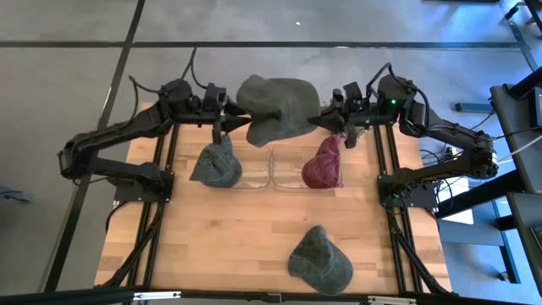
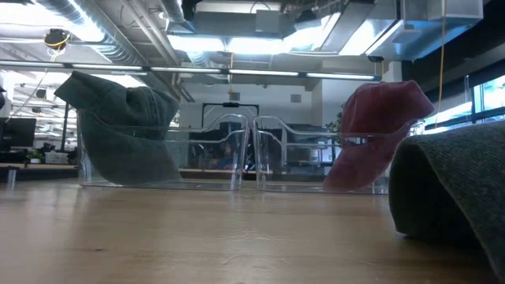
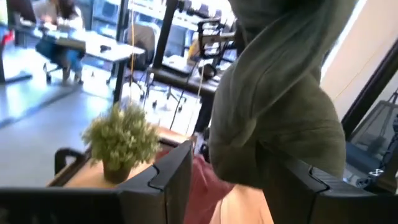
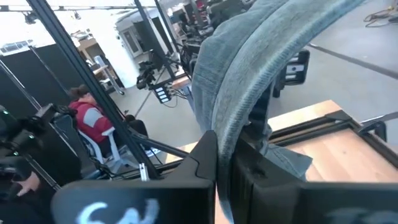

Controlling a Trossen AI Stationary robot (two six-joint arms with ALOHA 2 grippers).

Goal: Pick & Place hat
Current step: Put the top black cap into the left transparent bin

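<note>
A grey-green hat (image 1: 278, 108) hangs in the air over the table's far middle, between my two grippers. My right gripper (image 1: 329, 119) is shut on the hat's right side. My left gripper (image 1: 232, 120) is open at the hat's left side. In the left wrist view its fingers (image 3: 177, 180) stand on either side of the hat's hanging bulk (image 3: 273, 118). A grey-blue hat (image 1: 216, 163) leans in the left clear bin. A maroon hat (image 1: 323, 165) leans in the right clear bin. Another grey-green hat (image 1: 319, 261) lies on the table near its front edge. My right gripper pinches a fold of the hat's fabric (image 4: 231, 127) between its two fingers, coming level from the table's right side. The hat is lifted clear of the table and hangs held in the fingers. Whether my left gripper touches the hat, I cannot tell.
Two clear plastic bins (image 1: 269, 169) stand side by side at the table's middle, below the lifted hat; they also show in the low view (image 2: 245, 150). A small potted plant (image 3: 121, 140) stands at the table's far right. Bare wood lies between the bins and the near hat.
</note>
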